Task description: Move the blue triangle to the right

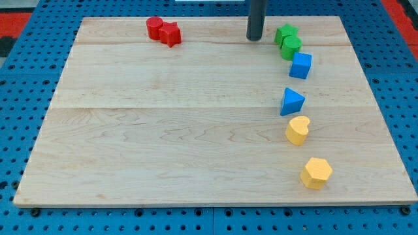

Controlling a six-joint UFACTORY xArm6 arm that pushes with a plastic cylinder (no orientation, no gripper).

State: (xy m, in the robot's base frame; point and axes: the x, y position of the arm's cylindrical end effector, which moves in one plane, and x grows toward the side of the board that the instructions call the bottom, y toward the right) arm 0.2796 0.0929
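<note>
Blocks sit in 2 groups on a pale wooden board [163, 130] that rests on a blue pegboard surface [19, 78]. Near the view's top left, a red cylinder [155, 27] touches a red star-like block [171, 34] just to its right. Down the view's right side runs a loose column of 6 blocks. At its head, a green block [285, 33] of unclear shape touches a green cylinder [291, 47] just below it, and a blue cube [301, 65] sits right against the cylinder's lower right. The blue triangle [292, 101] lies below the cube, apart from it, with its pointed end facing the view's right. Just below the triangle is a yellow heart [298, 130], close to it, though I cannot tell whether they touch. A yellow hexagon [317, 172] sits further down, clearly apart from the heart. My tip [255, 38] stands on the board near the view's top edge, just left of the green block and not touching it, while the dark rod rises straight out of the view's top. The tip is well apart from the blue triangle, above it and to its left in the view. This arm carries no fingers, only the rod, so nothing is clamped or held.
</note>
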